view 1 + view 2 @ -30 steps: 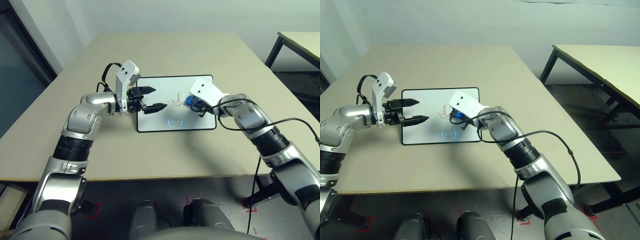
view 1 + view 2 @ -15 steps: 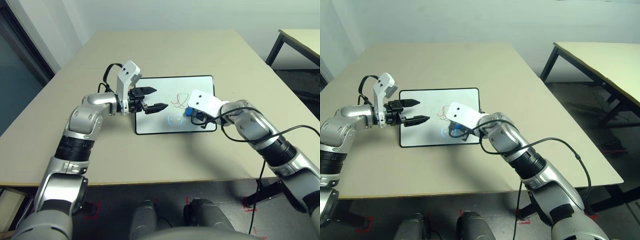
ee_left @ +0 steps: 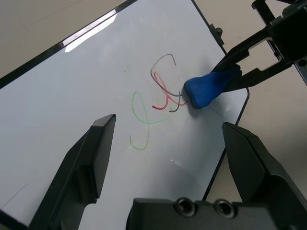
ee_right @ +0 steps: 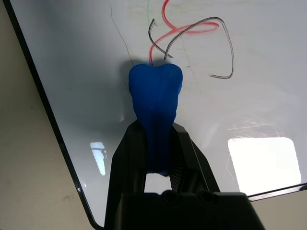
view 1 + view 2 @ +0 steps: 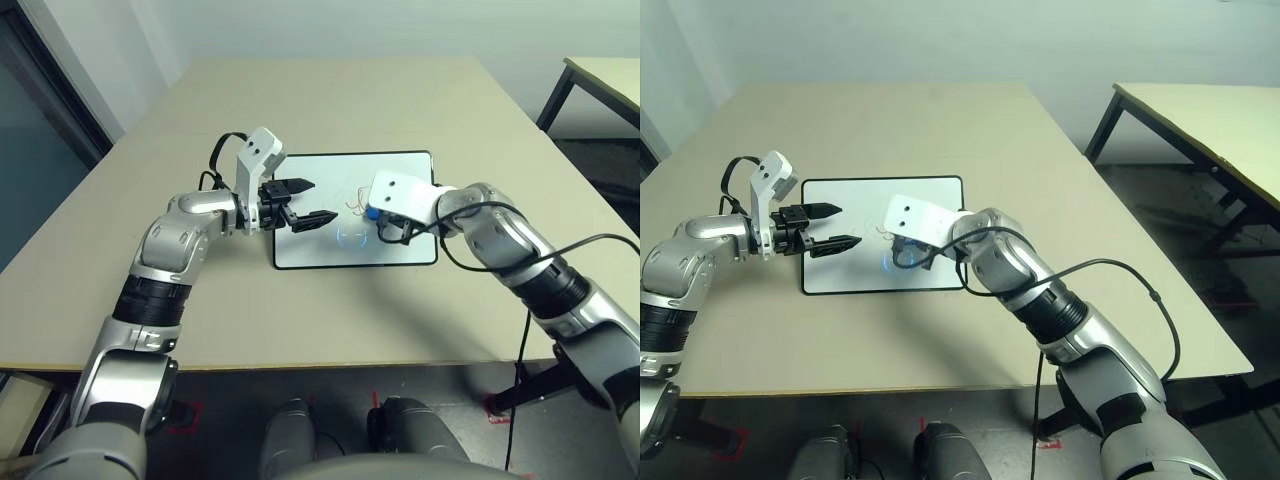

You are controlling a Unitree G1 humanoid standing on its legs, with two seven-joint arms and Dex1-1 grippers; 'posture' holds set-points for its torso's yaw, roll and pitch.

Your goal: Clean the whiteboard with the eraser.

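Eye view: whiteboard (image 5: 310,245) flat on counter (image 5: 330,100). Right claw (image 5: 380,222) squeezes eraser (image 5: 372,213) against whiteboard middle, to rub marks. Left claw (image 5: 312,203) apart, over whiteboard's left edge, empty.

Left wrist view: eraser tip beside red scribble (image 3: 164,98); green line (image 3: 139,120) nearby.

Right wrist view: eraser pinched tight, tip on whiteboard, touching scribble.

We see eraser (image 4: 156,112) rear hidden between right gripper (image 4: 158,158) fingers. Whiteboard (image 3: 72,96) cut off by left wrist view edge. Scribbles (image 5: 354,204) too small to read in head views.
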